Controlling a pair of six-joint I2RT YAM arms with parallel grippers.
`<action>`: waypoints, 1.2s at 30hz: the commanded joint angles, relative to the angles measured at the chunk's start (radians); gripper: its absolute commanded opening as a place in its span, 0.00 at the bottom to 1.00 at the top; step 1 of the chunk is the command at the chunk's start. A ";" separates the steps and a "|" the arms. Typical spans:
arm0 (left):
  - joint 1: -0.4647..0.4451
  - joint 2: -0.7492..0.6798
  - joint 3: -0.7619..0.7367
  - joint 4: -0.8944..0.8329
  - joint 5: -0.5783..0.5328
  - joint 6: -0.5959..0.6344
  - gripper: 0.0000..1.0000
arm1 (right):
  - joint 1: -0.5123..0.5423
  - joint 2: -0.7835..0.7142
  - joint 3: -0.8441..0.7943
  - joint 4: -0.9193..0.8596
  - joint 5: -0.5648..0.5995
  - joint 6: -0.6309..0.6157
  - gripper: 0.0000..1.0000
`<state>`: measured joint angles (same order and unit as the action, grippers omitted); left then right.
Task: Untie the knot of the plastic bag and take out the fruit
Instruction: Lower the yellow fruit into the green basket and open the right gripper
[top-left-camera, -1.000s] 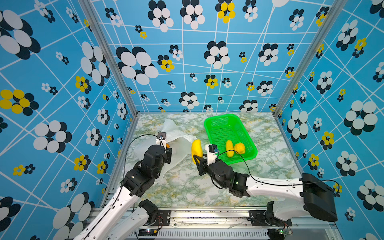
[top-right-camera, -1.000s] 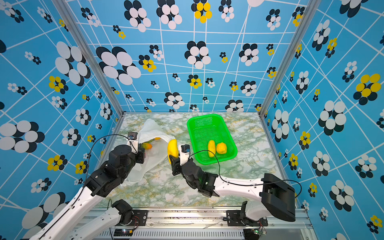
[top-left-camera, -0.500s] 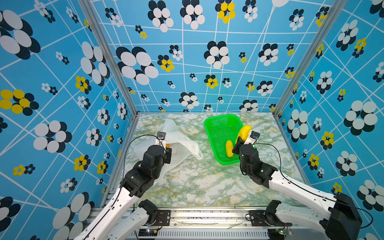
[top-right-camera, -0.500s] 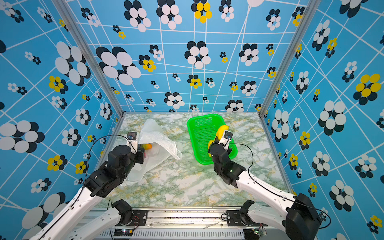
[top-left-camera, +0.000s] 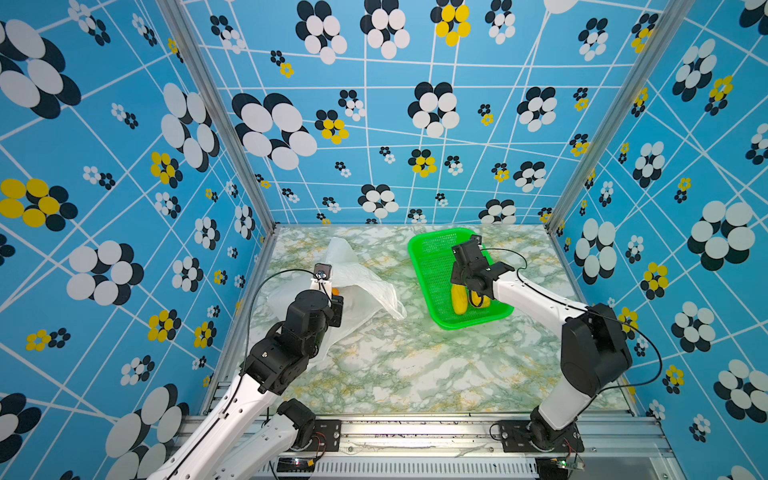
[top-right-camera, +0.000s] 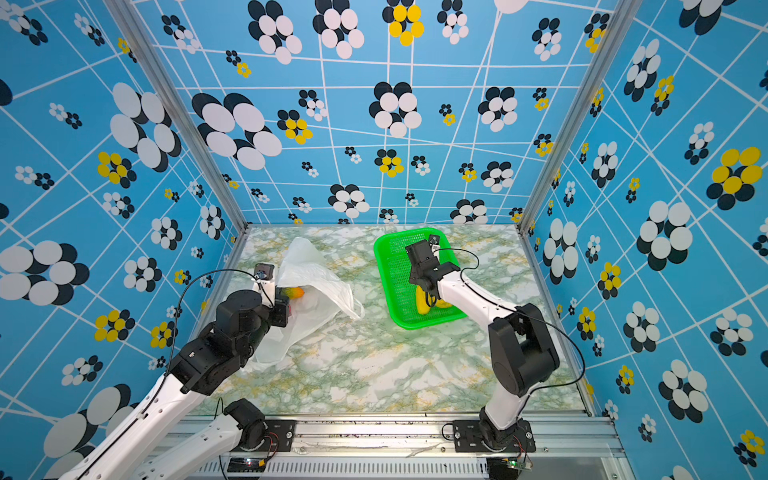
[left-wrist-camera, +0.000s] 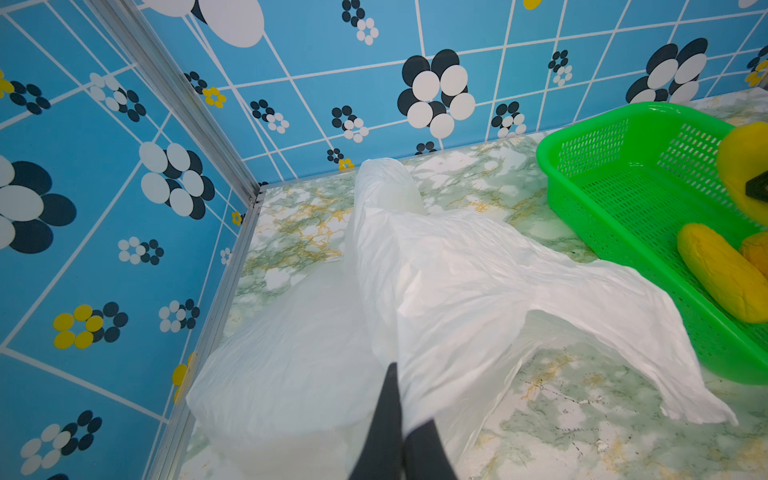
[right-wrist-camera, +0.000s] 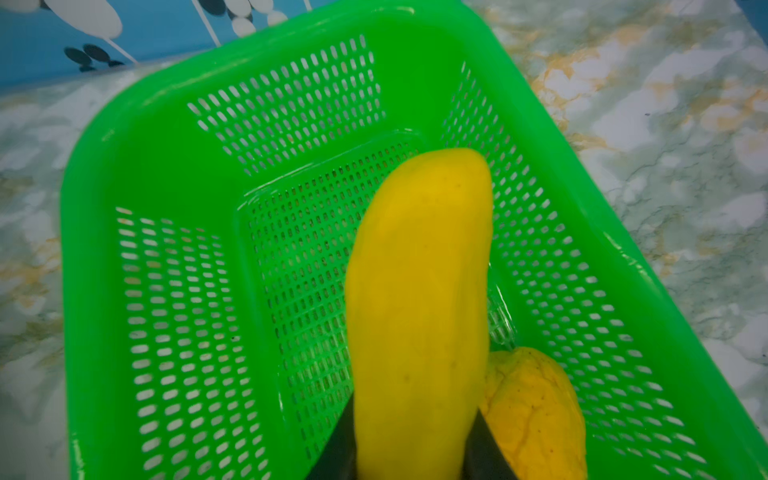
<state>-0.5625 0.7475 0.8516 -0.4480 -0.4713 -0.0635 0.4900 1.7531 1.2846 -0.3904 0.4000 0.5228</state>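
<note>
The plastic bag (top-left-camera: 365, 286) (top-right-camera: 320, 274) (left-wrist-camera: 457, 270) lies crumpled and open at the left of the marble table. My left gripper (top-left-camera: 336, 311) (left-wrist-camera: 405, 399) is shut on a fold of it. An orange-green fruit (top-left-camera: 336, 291) (top-right-camera: 296, 293) shows at the bag's mouth. My right gripper (top-left-camera: 465, 254) (right-wrist-camera: 415, 415) hangs inside the green basket, shut on a long yellow fruit (right-wrist-camera: 419, 270) (left-wrist-camera: 744, 166). Two more yellow fruit pieces (top-left-camera: 459, 299) (top-right-camera: 424, 303) (left-wrist-camera: 723, 282) lie in the basket's near end. The knot is out of view.
The green mesh basket (top-left-camera: 419, 270) (top-right-camera: 384, 274) (right-wrist-camera: 104, 291) stands at the back right of the table. Blue flowered walls close in the left, back and right sides. A metal rail (top-left-camera: 415, 428) runs along the front edge.
My right gripper has carried the long yellow fruit from beside the bag rightward to the basket and down into it. The left gripper has kept its hold on the bag.
</note>
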 joint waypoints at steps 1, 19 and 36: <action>0.010 -0.005 -0.015 0.013 -0.022 -0.007 0.00 | -0.010 0.052 0.046 -0.103 -0.057 -0.024 0.23; 0.010 -0.004 -0.014 0.007 -0.024 -0.009 0.00 | -0.042 0.244 0.157 -0.156 -0.145 -0.013 0.45; 0.010 -0.005 -0.016 0.008 -0.029 -0.010 0.19 | -0.038 0.005 -0.024 -0.012 -0.187 -0.046 0.90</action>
<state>-0.5621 0.7494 0.8509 -0.4473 -0.4797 -0.0704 0.4530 1.8736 1.3060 -0.4637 0.2260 0.4934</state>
